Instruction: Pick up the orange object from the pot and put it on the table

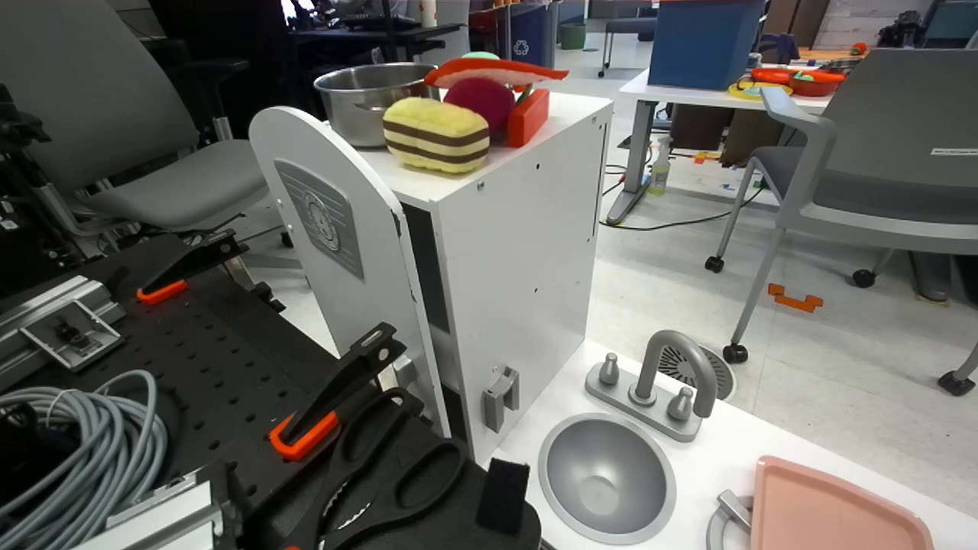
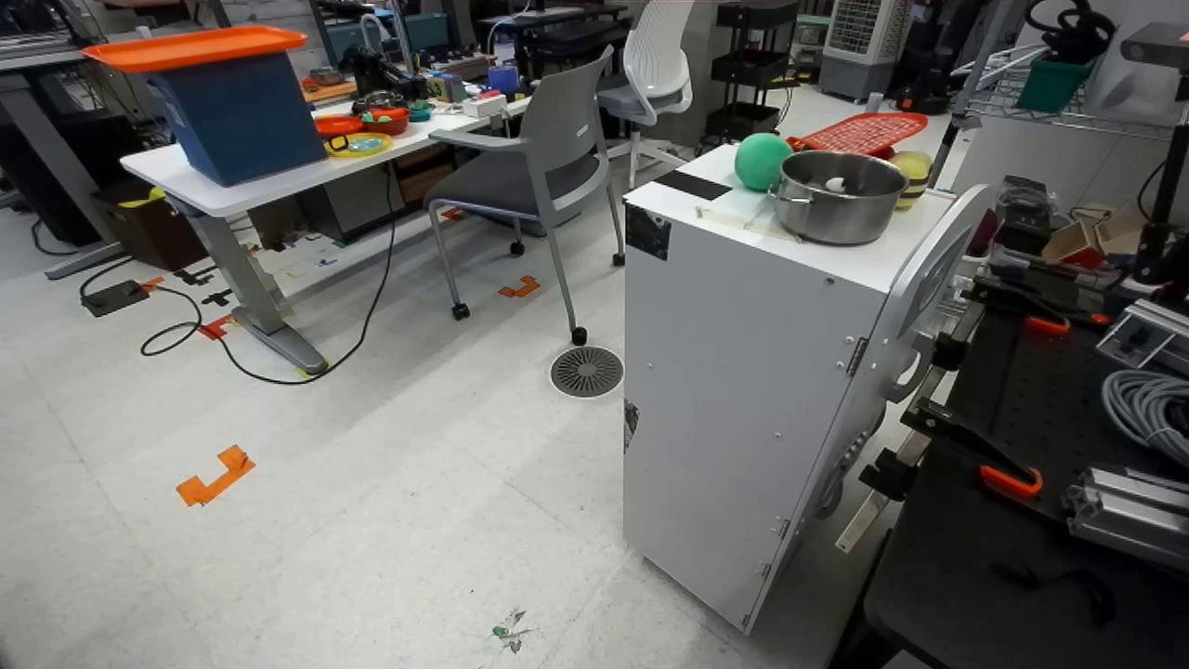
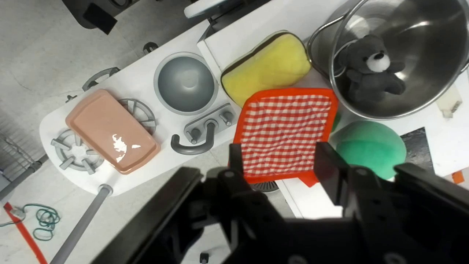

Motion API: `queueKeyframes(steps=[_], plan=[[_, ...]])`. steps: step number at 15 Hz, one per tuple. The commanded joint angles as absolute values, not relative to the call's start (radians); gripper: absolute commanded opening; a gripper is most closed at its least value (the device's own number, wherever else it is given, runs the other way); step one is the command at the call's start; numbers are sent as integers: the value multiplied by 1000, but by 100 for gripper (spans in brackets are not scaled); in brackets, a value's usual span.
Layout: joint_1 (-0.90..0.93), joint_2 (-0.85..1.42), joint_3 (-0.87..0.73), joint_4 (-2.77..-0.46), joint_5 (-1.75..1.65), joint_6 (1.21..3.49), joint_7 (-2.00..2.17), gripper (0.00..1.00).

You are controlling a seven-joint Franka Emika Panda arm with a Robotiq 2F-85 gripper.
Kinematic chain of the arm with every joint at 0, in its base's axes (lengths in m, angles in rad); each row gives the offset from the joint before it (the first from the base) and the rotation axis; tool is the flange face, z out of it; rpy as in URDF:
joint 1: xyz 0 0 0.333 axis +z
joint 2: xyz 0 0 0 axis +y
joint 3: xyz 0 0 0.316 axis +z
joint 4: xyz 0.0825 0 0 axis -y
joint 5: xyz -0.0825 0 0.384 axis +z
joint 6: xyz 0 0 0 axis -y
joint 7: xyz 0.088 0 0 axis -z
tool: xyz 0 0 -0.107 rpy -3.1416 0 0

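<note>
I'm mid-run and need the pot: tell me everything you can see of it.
The pot is round and silver-grey, metal by its look, with a wire loop handle on the side toward the yellow block and part of another showing opposite. It stands upright and uncovered on the white cabinet, with a grey toy bear inside. The red checked pad and the green ball are close by; whether they or the block touch it, I cannot tell.

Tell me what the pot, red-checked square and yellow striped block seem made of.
Pot: metal, likely stainless steel, shiny, with bright highlights inside.
Red-checked square: probably woven fabric, matte, with visible wrinkles.
Yellow striped block: probably plush fabric, fuzzy on top; filling hidden.
</note>
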State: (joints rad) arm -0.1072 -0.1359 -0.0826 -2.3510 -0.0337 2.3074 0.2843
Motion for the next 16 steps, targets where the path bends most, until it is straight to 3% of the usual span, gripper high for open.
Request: queueKeyframes(steps=[1,3,4,16], plan=[[-113,-138,-88,-2340,-13,2307,275,85],[-113,-141,-89,-2340,-10,2307,274,99],[-113,-142,-89,-2341,-10,2305,272,100],[-92,-275,-52,-2371,-67,2083,214,100]])
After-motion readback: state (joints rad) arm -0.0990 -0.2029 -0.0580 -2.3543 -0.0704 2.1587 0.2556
